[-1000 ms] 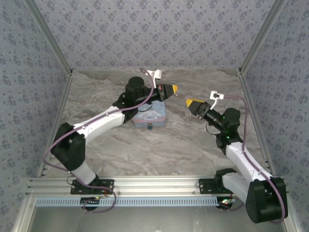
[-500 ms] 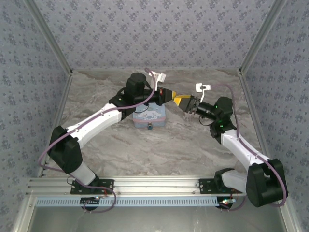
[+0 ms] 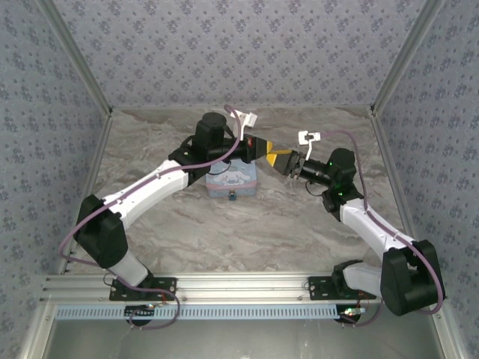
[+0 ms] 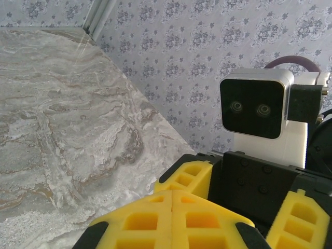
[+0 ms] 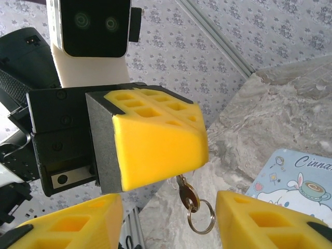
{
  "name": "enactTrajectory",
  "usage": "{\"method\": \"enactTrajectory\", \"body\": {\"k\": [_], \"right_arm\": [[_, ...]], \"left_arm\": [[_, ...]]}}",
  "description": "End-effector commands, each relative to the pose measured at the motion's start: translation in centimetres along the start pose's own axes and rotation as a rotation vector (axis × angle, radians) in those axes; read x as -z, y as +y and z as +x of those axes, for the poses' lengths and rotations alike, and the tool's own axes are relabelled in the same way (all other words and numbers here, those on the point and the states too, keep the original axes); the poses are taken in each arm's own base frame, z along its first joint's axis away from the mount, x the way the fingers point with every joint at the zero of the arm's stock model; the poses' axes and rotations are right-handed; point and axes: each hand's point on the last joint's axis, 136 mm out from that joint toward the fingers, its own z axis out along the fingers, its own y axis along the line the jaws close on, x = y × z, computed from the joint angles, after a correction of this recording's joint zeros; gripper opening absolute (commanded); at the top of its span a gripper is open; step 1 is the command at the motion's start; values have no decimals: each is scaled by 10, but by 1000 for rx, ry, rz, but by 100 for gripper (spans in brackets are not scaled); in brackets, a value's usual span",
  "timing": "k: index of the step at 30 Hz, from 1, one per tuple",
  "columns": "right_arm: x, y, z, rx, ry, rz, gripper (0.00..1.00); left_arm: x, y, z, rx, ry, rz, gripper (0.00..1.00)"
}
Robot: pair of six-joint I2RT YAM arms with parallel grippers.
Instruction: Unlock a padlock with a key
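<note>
Near the tin (image 3: 232, 183), my left end effector (image 5: 155, 140) is offering its pinched key (image 5: 185, 192). My spread right end effector (image 3: 283, 158) must clamp it next.

2 arms, same build. Left arm (image 3: 153, 185) and right arm (image 3: 372, 230): long links in smooth white shells, with joints and bases in chunky black housings. A lilac cable (image 3: 78, 228) loops outside each arm and ends by a white plug tag (image 3: 247, 117) near the wrist. Left gripper (image 3: 264, 147) and right gripper (image 3: 279, 158): boxy black bodies dotted with small round screw heads (image 4: 267, 169). Their fingers (image 5: 155, 140) are wedge-shaped yellow blocks moulded with square pockets and backed in black. Small grey plate (image 5: 65, 179) with 1 hole low on the left gripper body. Each wrist carries a camera (image 4: 254, 108): white block, glossy black face, 2 round lenses.
</note>
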Motion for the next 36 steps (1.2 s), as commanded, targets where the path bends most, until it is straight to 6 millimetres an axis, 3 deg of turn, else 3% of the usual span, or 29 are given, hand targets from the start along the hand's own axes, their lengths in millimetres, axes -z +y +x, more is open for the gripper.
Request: {"method": "enactTrajectory", "body": {"k": [1,13,22,30,36], "right_arm": [[-2,2,2,21,9,-8,46],[-4,0,1,18,7,2,31],[-3,-3,3,14,7,21,7],[-1,-9,9,8,21,47,3],[1,-23,18,-15,37,103,3]], "left_arm": [[5,-13,-14,-15,-35,50,0],[3,-12,-13,-4,-33,56,0],[7,-11,-16,-2,-38,54,0],[22,-6,-27,-12,-73,38,13],[41,9,-33,1,-105,-11,43]]}}
